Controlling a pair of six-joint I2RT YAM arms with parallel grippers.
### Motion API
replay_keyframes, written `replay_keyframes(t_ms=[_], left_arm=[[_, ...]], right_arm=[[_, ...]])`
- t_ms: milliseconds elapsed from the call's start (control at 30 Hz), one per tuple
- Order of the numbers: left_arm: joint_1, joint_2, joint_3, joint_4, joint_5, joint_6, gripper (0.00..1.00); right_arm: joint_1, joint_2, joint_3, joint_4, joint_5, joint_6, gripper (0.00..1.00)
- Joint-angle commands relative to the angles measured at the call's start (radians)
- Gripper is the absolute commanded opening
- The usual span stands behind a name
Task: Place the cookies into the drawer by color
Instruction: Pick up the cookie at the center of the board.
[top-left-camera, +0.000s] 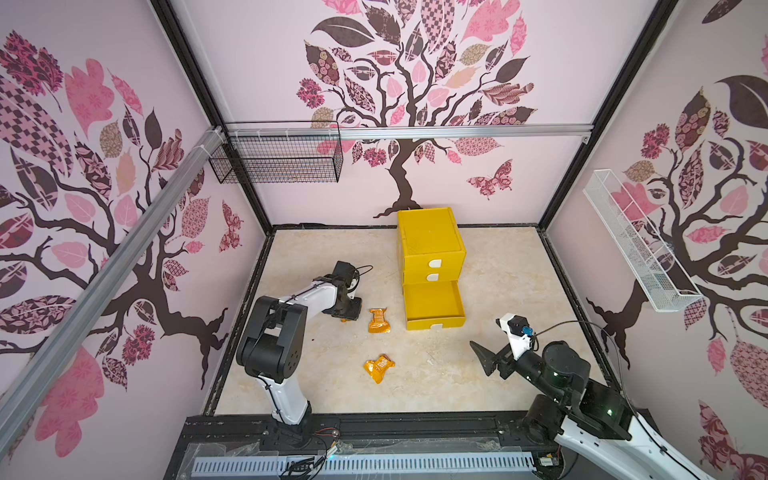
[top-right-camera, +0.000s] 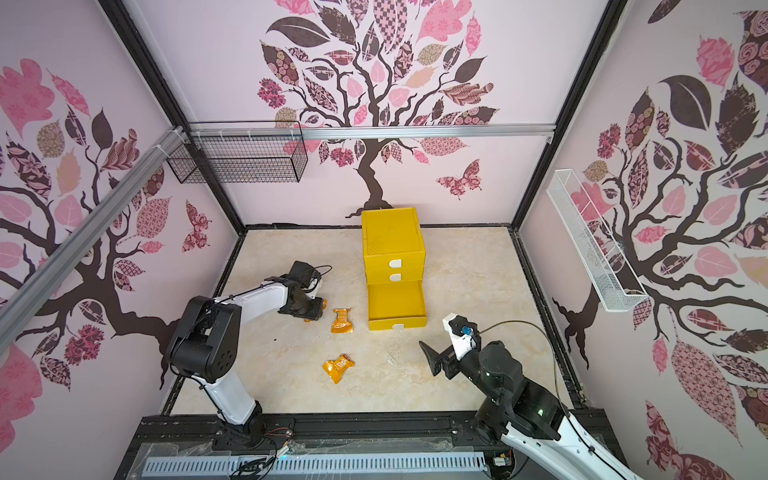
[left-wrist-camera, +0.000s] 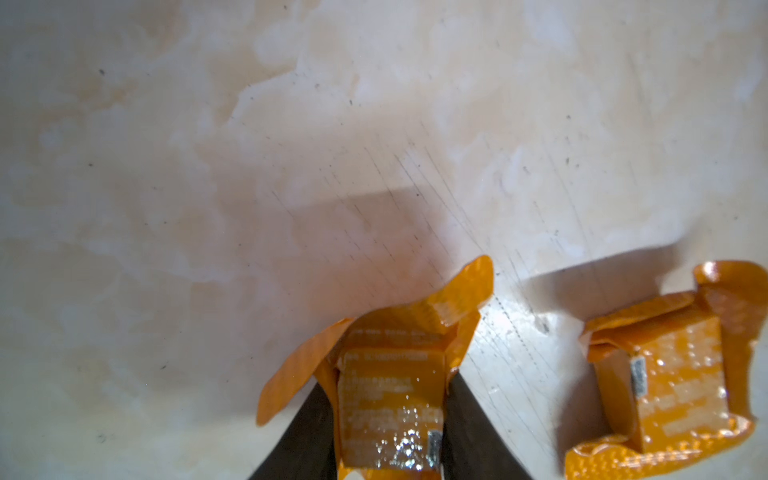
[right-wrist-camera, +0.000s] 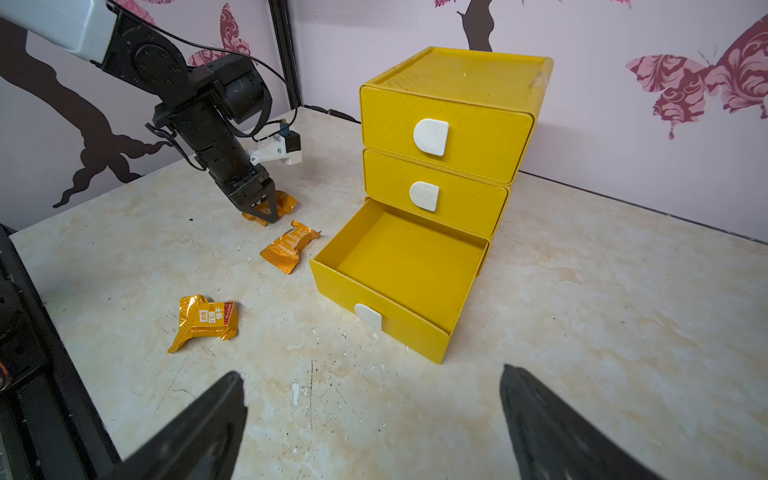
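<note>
My left claw is down at the surface, left of the yellow drawer chest. In the left wrist view its two dark fingers sit against either side of an orange cookie packet, so I read the claw as clamped on it. The packet looks to lie on the surface; I cannot tell whether it is lifted at all. From the right wrist view, orange foil pokes out past the fingers on both sides.

A second orange cookie lies just beside the held one, between it and the chest, apart from both.

A third orange cookie lies printed side up, well apart from the others and closer to the arm bases.

The chest stands near the back wall. Its bottom drawer is pulled out towards me, and the two above it are pushed in.

My right claw hovers above the surface in front of the open drawer, jaws spread wide with nothing between them.
</note>
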Motion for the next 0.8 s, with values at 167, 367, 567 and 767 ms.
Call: replay_keyframes(t_ms=[167,367,567,767], left_arm=[[-0.01,-0.08,0.005,0.003,0.025,0.038,0.32],[-0.06,-0.143,0.064,-0.044,0.01,0.09,0.27],[-0.118,-0.173,0.16,-0.112,-0.008,0.129,0.26],[-0.202,-0.189,0.215,-0.07,0.056,0.17,0.26]], right_arm=[[-0.017,-0.02,-0.003,0.017,-0.013,-0.006,0.99],[-0.017,-0.017,-0.003,0.019,-0.01,-0.006,0.99],[-0.018,-0.017,-0.006,0.018,-0.023,-0.01,0.99],[-0.018,-0.021,-0.007,0.016,-0.047,-0.019,0.99]])
